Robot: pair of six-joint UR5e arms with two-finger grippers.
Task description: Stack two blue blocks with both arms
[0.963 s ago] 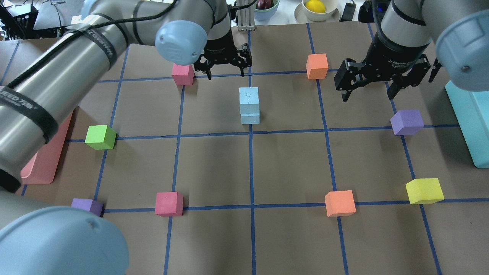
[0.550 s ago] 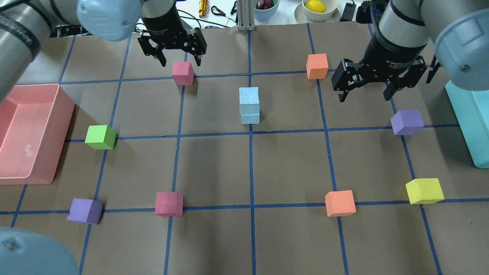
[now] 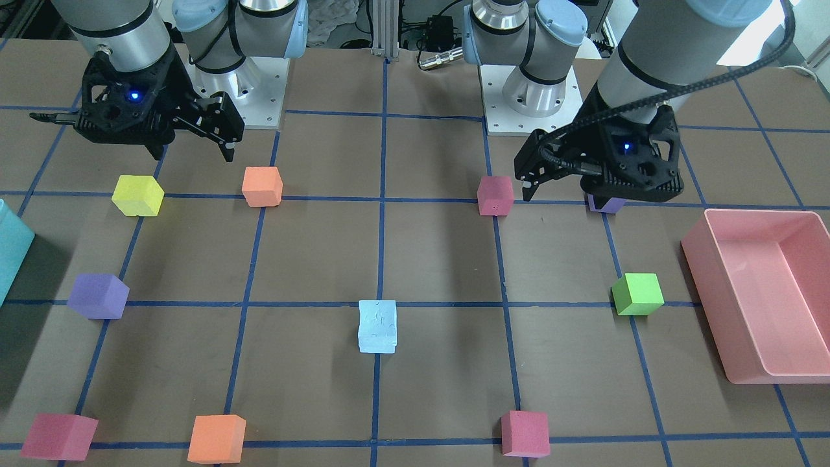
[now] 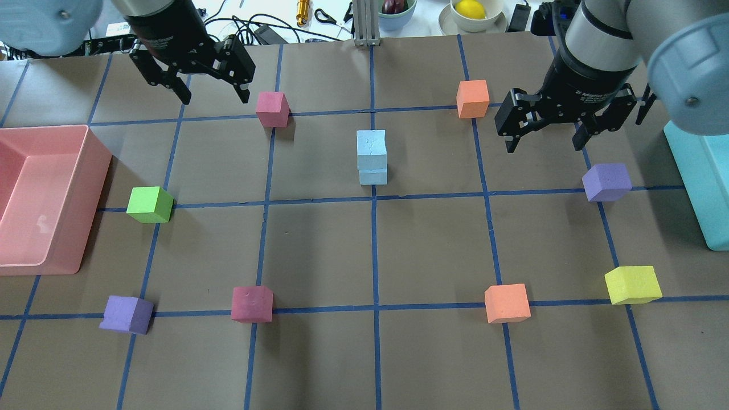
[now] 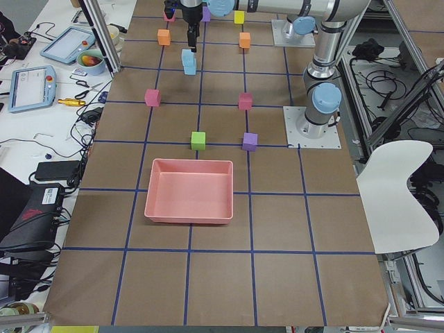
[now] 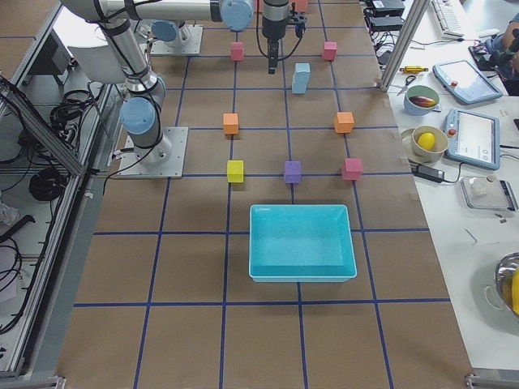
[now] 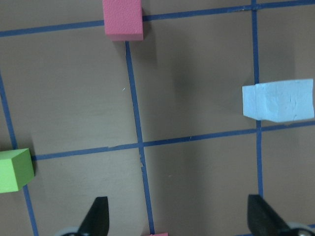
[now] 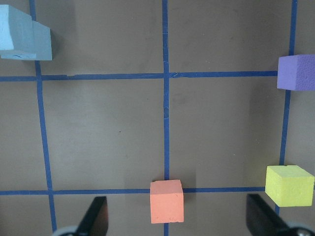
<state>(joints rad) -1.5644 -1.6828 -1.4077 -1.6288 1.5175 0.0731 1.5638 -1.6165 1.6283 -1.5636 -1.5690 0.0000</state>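
The two pale blue blocks [image 4: 371,156] stand stacked one on the other near the table's middle, the upper one slightly offset. The stack also shows in the front view [image 3: 377,326], the left wrist view [image 7: 278,100] and the right wrist view [image 8: 22,34]. My left gripper [image 4: 215,99] is open and empty, raised at the far left, well left of the stack. My right gripper [image 4: 544,145] is open and empty, raised to the right of the stack. Neither gripper touches a block.
A pink bin [image 4: 85,171] sits at the left edge and a teal bin [image 4: 695,182] at the right edge. Loose cubes ring the stack: pink [image 4: 272,108], orange [image 4: 472,98], pink, purple [image 4: 606,181], green [image 4: 149,204], yellow [image 4: 632,283], orange [image 4: 507,303], pink [image 4: 252,303], purple [image 4: 126,313].
My left arm has swung away from behind the stack to the far left, uncovering the pink bin. My right gripper has barely moved. The blue stack has stayed still.
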